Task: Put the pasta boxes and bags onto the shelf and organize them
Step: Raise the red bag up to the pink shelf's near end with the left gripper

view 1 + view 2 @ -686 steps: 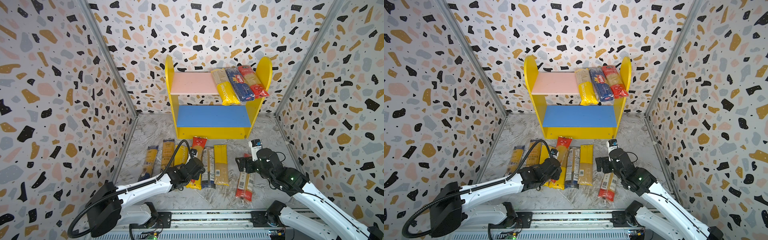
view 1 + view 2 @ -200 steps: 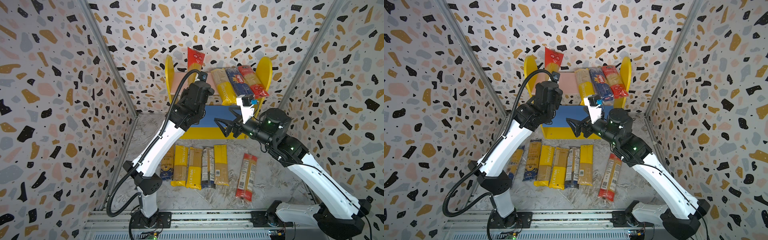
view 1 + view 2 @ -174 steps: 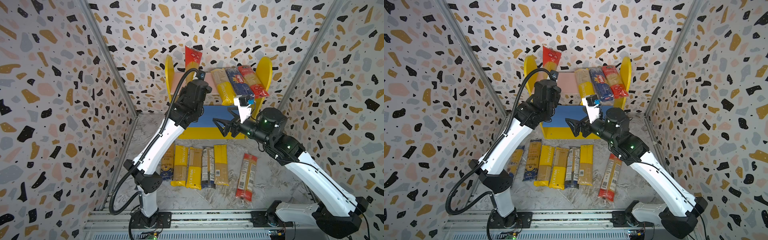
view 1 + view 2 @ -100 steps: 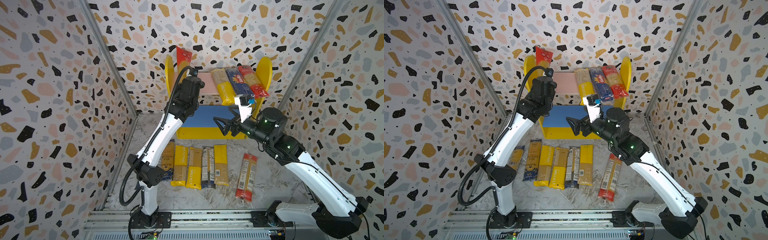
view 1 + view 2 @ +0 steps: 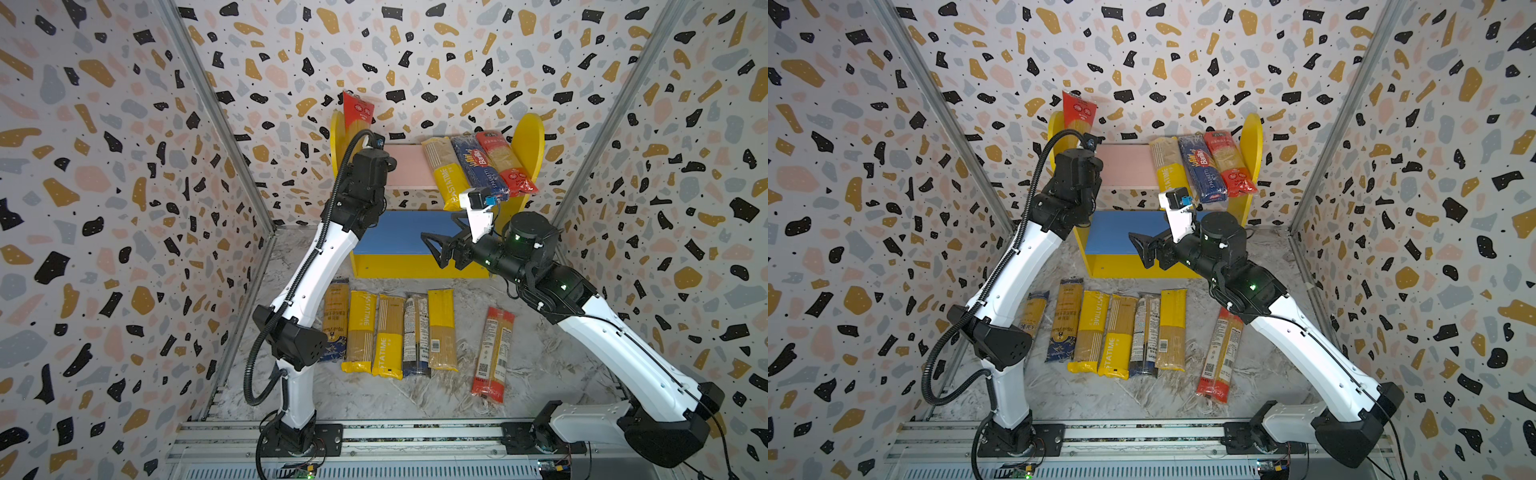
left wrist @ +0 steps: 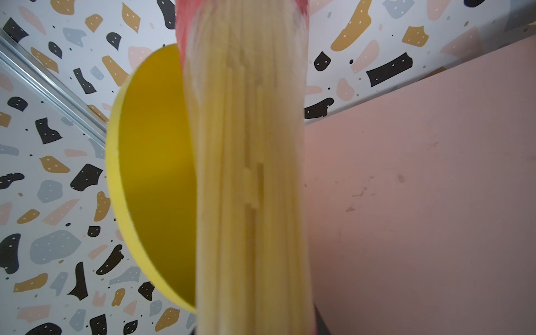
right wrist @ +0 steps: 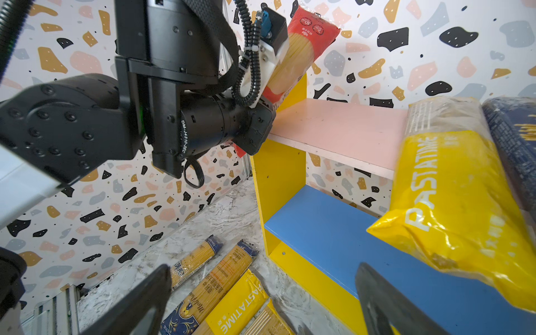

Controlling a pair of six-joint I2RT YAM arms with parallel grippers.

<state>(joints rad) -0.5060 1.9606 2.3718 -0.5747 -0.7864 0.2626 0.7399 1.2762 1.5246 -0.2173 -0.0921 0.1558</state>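
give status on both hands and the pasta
Left hand shut on red spaghetti packet, up at left side of shelf. Right hand open, empty, before blue board. Three packets on right half of pink board.

At rear centre, against the back wall (image 5: 415,62): shelf (image 5: 415,266). On the right half of the upper board (image 5: 405,166): three packets (image 5: 478,170) side by side, near ends overhanging the front edge. Over the board's left end, just beside the left side panel (image 5: 336,141): upright packet (image 5: 358,114). Beneath: lower board (image 5: 390,232). On the floor (image 5: 1142,399) before the shelf: row of six packets (image 5: 1119,336) side by side, lengthwise front to back. Right of the row, apart from it: single packet (image 5: 1221,353), slightly tilted.
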